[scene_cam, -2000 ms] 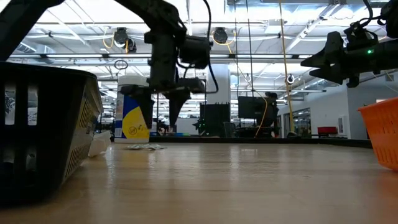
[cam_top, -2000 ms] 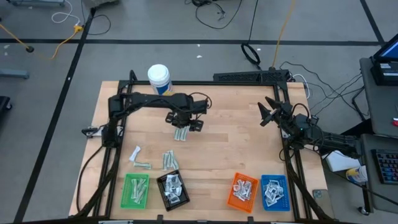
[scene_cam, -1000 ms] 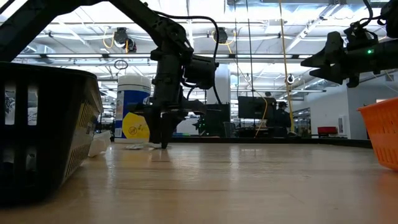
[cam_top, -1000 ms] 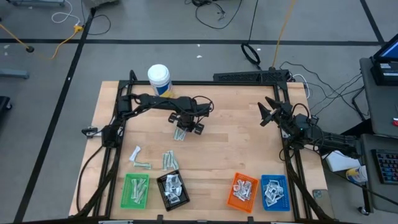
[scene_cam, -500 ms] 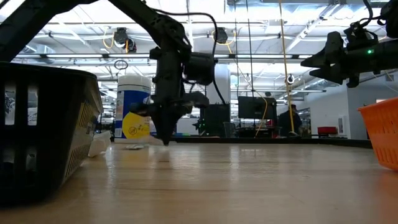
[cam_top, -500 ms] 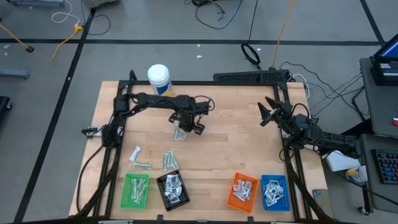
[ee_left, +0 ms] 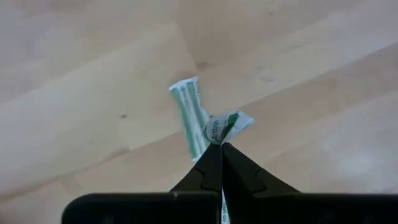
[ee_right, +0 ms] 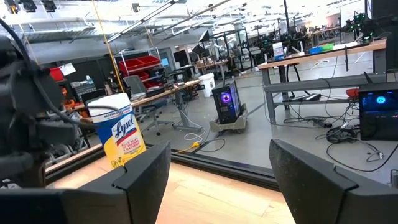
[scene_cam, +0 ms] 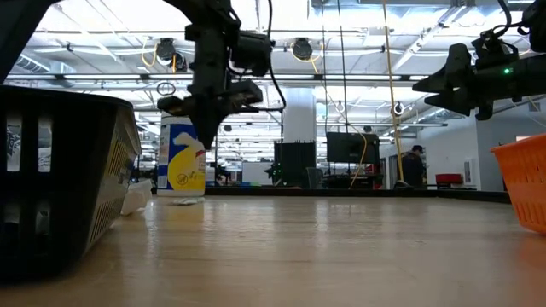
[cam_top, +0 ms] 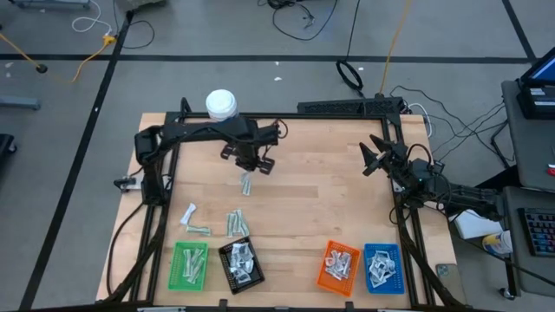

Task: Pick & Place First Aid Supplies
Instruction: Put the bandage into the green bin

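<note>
Green-and-white wrapped strips are the things in play here. The left gripper (cam_top: pixel 248 163) hangs above the tabletop (cam_top: pixel 321 199) near its far edge, close to the white bottle (cam_top: pixel 221 106) with a yellow label. Its fingers (ee_left: pixel 211 171) are pressed fully together, and they pinch the end of one wrapped strip (ee_left: pixel 225 124), which is lifted off the wood. A second strip (cam_top: pixel 246 183) lies flat on the tabletop just below the gripper, toward the near edge; in the left wrist view it shows directly behind the held one.

More loose packets (cam_top: pixel 236 222) lie toward the near left part of the tabletop, with two others (cam_top: pixel 192 220) beside them closer to the left edge. Along the near edge stand four trays, all with packets inside: the green tray (cam_top: pixel 190 264) and the black tray (cam_top: pixel 241 263) toward the left corner, the orange tray (cam_top: pixel 338 266) and the blue tray (cam_top: pixel 382 266) toward the right corner.

The right gripper (cam_top: pixel 370 157) waits above the right edge of the tabletop, its fingers spread wide and holding nothing.
</note>
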Motion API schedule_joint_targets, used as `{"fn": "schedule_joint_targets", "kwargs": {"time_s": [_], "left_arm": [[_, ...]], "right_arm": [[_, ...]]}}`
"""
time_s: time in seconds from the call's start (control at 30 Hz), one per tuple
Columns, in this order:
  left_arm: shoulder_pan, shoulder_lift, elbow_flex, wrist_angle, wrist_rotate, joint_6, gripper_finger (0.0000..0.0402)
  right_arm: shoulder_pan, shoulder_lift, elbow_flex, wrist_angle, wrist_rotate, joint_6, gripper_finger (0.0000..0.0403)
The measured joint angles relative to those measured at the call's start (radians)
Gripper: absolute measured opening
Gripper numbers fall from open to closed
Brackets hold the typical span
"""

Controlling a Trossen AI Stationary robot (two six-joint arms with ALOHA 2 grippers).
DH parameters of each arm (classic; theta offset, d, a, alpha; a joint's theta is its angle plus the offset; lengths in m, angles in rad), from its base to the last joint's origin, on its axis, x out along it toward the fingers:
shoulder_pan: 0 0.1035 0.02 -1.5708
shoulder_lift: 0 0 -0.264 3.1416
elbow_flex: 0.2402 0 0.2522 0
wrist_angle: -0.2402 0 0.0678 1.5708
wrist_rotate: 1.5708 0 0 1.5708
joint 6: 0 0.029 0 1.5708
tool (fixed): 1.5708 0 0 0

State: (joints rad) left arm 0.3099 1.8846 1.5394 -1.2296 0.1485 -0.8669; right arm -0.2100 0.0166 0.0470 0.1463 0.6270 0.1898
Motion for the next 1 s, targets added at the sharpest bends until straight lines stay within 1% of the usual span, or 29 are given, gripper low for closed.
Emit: {"fn": "schedule_joint_targets", "kwargs": {"time_s": [0.13,0.2,0.3,0.43,0.57,0.77,1.0], "left_arm": [[-0.009,-0.042,-0.011,-0.015,-0.030,-0.006,0.0000],[-0.040,-0.086,-0.069,0.018,-0.041,-0.028,0.0000],[-0.116,-0.185,-0.201,0.060,-0.014,-0.108,0.0000],[-0.258,-0.313,-0.346,0.072,-0.008,-0.250,0.0000],[-0.414,-0.413,-0.436,0.069,0.012,-0.420,0.0000],[-0.632,-0.499,-0.499,0.079,0.017,-0.663,0.0000],[-0.832,-0.526,-0.539,0.138,0.019,-0.887,0.0000]], "right_arm": [[0.000,0.000,0.000,0.000,0.000,0.000,0.0267],[0.000,0.000,0.000,0.000,0.000,0.000,0.0267],[0.000,0.000,0.000,0.000,0.000,0.000,0.0267],[0.000,0.000,0.000,0.000,0.000,0.000,0.0267],[0.000,0.000,0.000,0.000,0.000,0.000,0.0267],[0.000,0.000,0.000,0.000,0.000,0.000,0.0267],[0.000,0.000,0.000,0.000,0.000,0.000,0.0267]]}}
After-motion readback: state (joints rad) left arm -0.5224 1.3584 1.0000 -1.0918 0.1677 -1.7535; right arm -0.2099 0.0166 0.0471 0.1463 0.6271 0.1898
